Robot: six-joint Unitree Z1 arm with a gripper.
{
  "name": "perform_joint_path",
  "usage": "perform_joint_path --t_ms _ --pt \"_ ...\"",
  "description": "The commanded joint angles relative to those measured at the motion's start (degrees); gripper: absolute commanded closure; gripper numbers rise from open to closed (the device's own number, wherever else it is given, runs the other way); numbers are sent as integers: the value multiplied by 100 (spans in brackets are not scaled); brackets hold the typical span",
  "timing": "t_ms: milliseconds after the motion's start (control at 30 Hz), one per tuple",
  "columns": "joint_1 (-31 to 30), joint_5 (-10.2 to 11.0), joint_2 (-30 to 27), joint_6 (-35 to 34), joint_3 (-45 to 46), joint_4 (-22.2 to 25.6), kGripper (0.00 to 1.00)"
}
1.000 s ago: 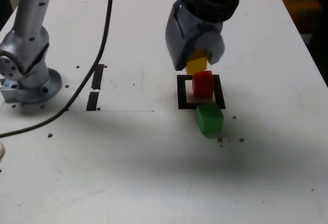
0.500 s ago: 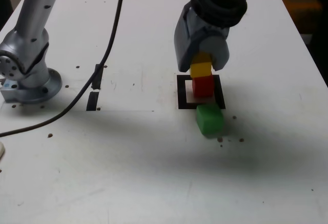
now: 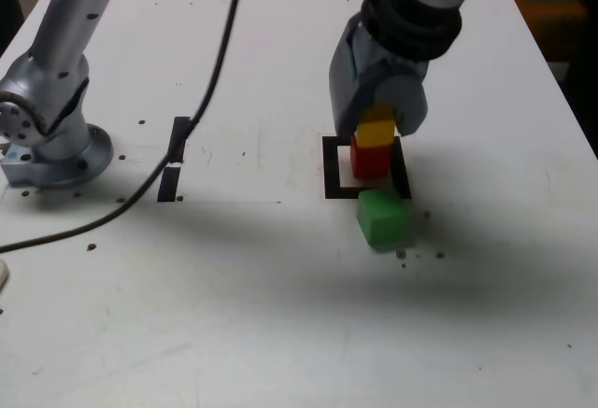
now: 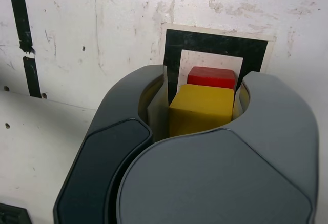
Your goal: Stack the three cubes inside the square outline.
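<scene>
Pincer [image 3: 377, 128] pointing down, clamped on yellow cube [image 3: 376, 133].

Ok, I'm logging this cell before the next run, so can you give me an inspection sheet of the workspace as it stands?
Surface: white table, scuffed, with dark specks.
Job's things: red cube inside the square outline; yellow cube on top of it; green cube on the table just outside the outline.
Clutter: two short black tape strips.
Grippers: hand shut on the yellow cube.
Cables: black cable across the table.
Surroundings: silver arm base at the exterior view's left.
</scene>
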Motion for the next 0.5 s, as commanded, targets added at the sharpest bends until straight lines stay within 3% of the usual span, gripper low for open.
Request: perform_joint_path --t_ms 0,467 --pt "19 -8 16 16 4 -2 71" --pt "54 -64 68 31 -6 26 69"
